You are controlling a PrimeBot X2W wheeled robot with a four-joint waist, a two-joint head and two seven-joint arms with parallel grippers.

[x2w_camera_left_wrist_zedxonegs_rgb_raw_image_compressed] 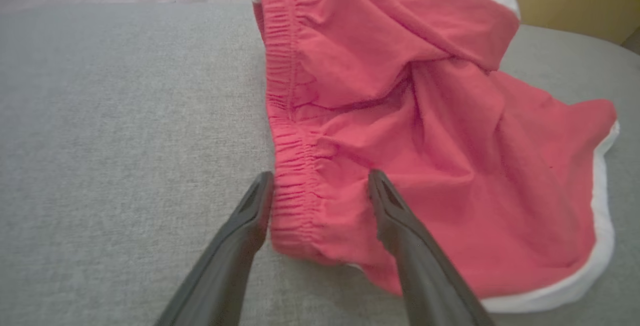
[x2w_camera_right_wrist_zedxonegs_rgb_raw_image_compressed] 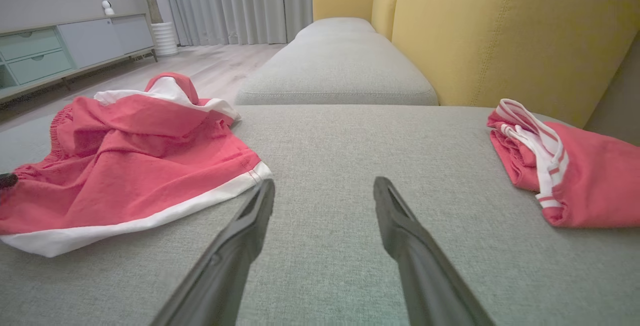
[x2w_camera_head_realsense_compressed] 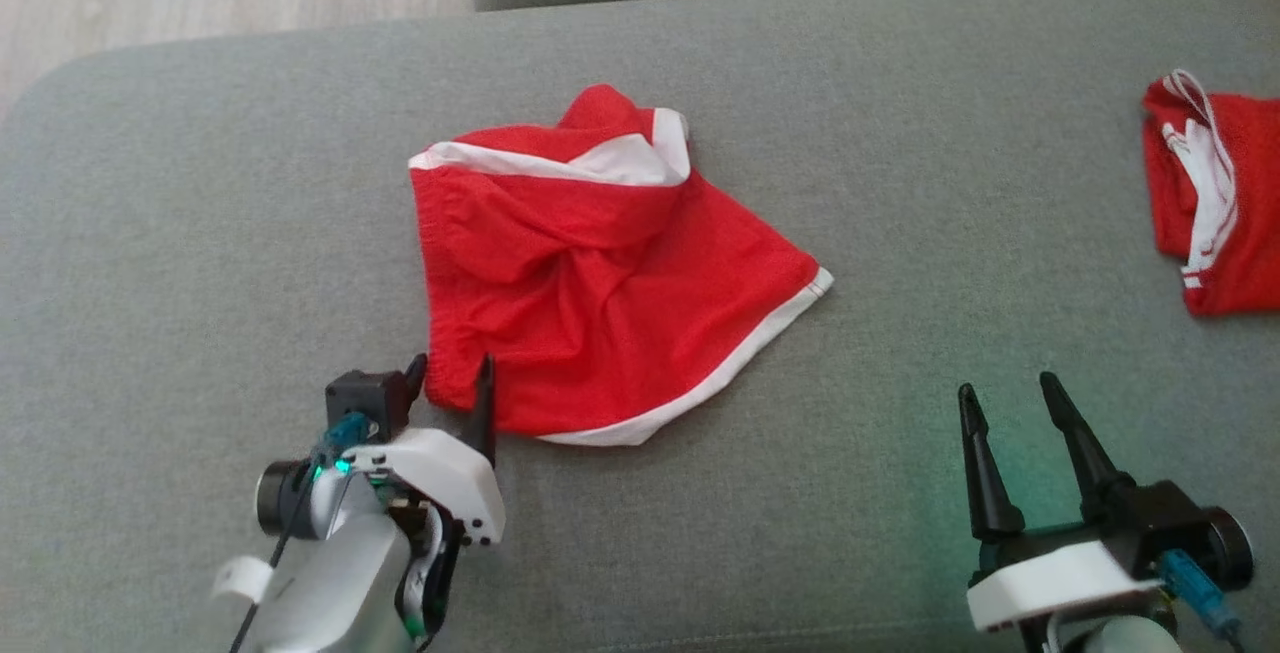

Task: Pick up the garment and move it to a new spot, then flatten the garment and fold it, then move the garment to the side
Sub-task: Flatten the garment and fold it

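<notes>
Since the left pincer (x2w_camera_head_realsense_compressed: 452, 365) stands spread wide with one end of the garment's (x2w_camera_head_realsense_compressed: 600, 283) waistband (x2w_camera_left_wrist_zedxonegs_rgb_raw_image_compressed: 290, 116) between its two fingers (x2w_camera_left_wrist_zedxonegs_rgb_raw_image_compressed: 400, 226), you are well placed to take hold there. One finger sits just outside the gathered edge and the other is over the red cloth just inside it; nothing is pinched yet. The rest of the garment, red shorts with white trim, lies ahead of that pincer and off to its right. It is rumpled and partly folded over itself on the grey sofa cushion (x2w_camera_head_realsense_compressed: 200, 233).

Your right pincer (x2w_camera_head_realsense_compressed: 1007, 385) is likewise spread and empty, over bare cushion. The garment's white hem (x2w_camera_right_wrist_zedxonegs_rgb_raw_image_compressed: 150, 218) lies ahead and to its left, near its fingertips but apart from them. A second red garment (x2w_camera_head_realsense_compressed: 1215, 203) lies well off to its right.

Expect thin, soft, light cloth. It will likely sag and trail when lifted, and overlapping layers may slide on each other. The gathered waistband looks the thickest and firmest part, so I judge it the best hold. Close on the whole band, not on one loose layer.
</notes>
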